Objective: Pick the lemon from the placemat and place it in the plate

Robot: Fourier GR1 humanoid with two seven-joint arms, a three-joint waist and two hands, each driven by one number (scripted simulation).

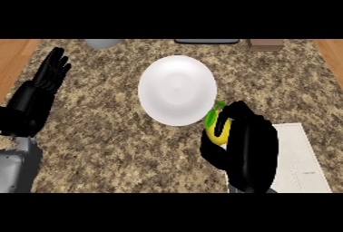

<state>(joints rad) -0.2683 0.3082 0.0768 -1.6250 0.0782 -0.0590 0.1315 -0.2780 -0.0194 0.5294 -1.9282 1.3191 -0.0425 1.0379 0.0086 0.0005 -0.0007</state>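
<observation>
A yellow lemon [218, 130] with a green leaf sits in my right hand [248, 145], whose fingers and thumb curl round it and hide most of it. The hand holds it just past the left edge of the white placemat [305, 158], close to the lower right rim of the white plate [178, 89]. The plate lies in the middle of the speckled counter with nothing in it. At the left edge of the view my left hand [40, 93] rests open, fingers up.
At the counter's far edge are a grey bowl-like object [102, 43], a dark flat item [206, 41] and a brown block [267, 44]. Wooden floor shows on both sides beyond the counter.
</observation>
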